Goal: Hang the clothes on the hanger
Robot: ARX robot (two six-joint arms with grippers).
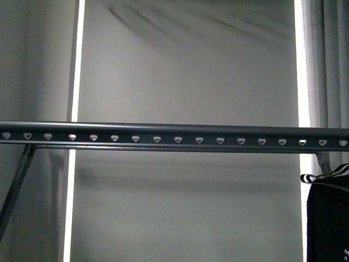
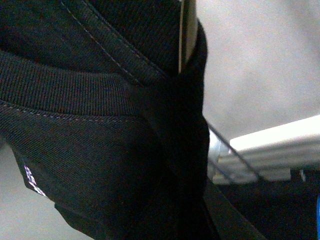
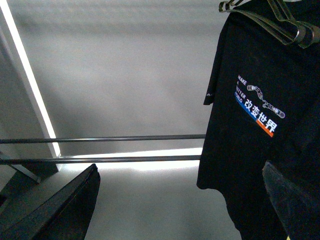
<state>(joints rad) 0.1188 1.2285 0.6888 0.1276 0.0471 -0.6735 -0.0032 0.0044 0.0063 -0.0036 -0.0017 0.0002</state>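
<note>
- Grey wall (image 1: 185, 65), with a holed rail (image 1: 174, 134) across it.
- Black T-shirt (image 2: 90, 100) fills the left wrist view, so I cannot tell the left gripper's grip.
- Right gripper (image 3: 180, 167) is wide apart and empty, near the hung shirt (image 3: 240, 150).

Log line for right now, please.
T-shirt hanging, print visible | right gripper open, empty | left wrist view: black ribbed collar close up, jaws unclear | rail: black garment below its right end

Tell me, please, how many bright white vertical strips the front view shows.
2: one strip left of centre, another near the right, both behind the grey perforated metal rail. None seems hidden.
</note>
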